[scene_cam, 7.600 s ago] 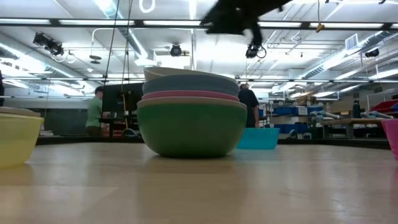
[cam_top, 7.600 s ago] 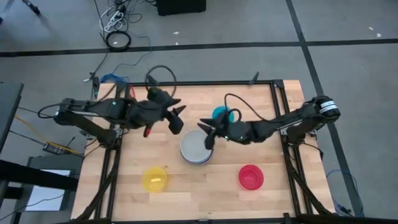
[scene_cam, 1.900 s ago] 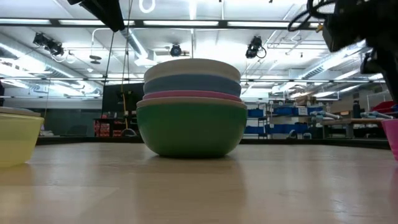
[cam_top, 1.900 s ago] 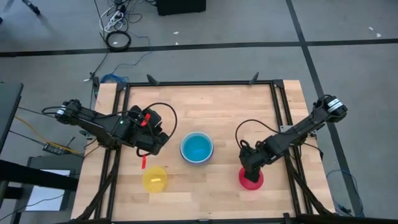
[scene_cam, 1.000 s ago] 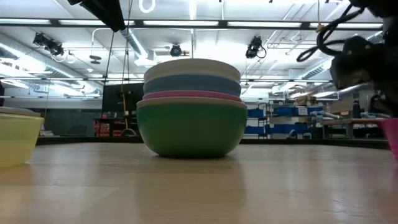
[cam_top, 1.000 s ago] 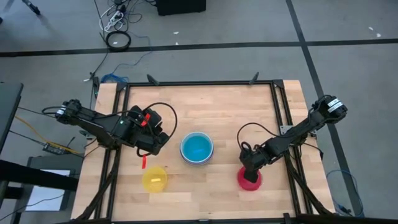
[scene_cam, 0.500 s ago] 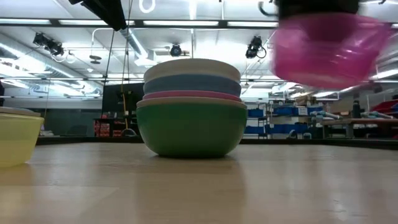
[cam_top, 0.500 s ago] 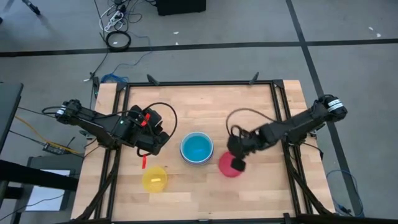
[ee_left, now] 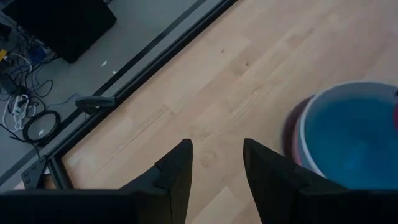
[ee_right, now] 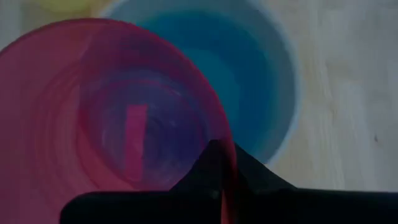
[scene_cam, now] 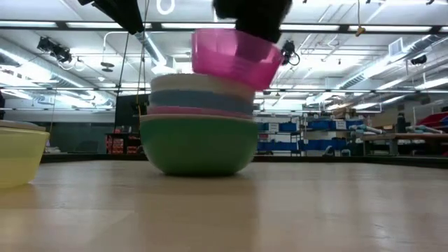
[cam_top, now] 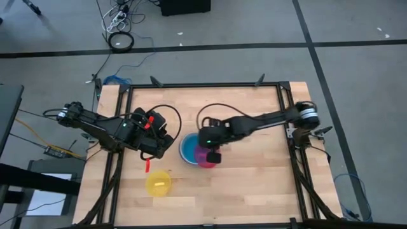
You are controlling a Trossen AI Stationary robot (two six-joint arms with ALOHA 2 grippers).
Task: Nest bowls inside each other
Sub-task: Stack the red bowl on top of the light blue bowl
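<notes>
Planks of pale wood make the table (cam_top: 254, 184), which in the high view we see framed by dark rails. Near its middle sits the stack (cam_top: 188, 150) of round nested bowls, its blue inside showing, and the right gripper (cam_top: 212, 154) holds a translucent red bowl (cam_top: 205, 156) by its rim over the stack's right edge. The left gripper (cam_top: 160, 145) waits just left of the stack, and a yellow bowl (cam_top: 158, 182) sits alone toward the front left; cables lie on the grey floor beyond. In the low view we see the stack (scene_cam: 199, 133) side-on: a smooth green bowl at the bottom, then pink, blue-grey and white rims layered above it. The red bowl (scene_cam: 235, 56) hangs tilted just above the top rim, and whether it touches we cannot tell; a dark gripper hides its upper edge. The yellow bowl (scene_cam: 21, 157) shows at the left edge, with shelving and ceiling lights behind. In the left wrist view we see the left gripper (ee_left: 216, 163) with its fingers (ee_left: 177, 171) apart and nothing between them, above bare wood, the stack (ee_left: 348, 137) nearby. In the right wrist view we see the right gripper (ee_right: 222, 171) clamped together on the thin glossy rim of the red bowl (ee_right: 106, 124), which covers part of the stack's blue hollow (ee_right: 249, 81).
</notes>
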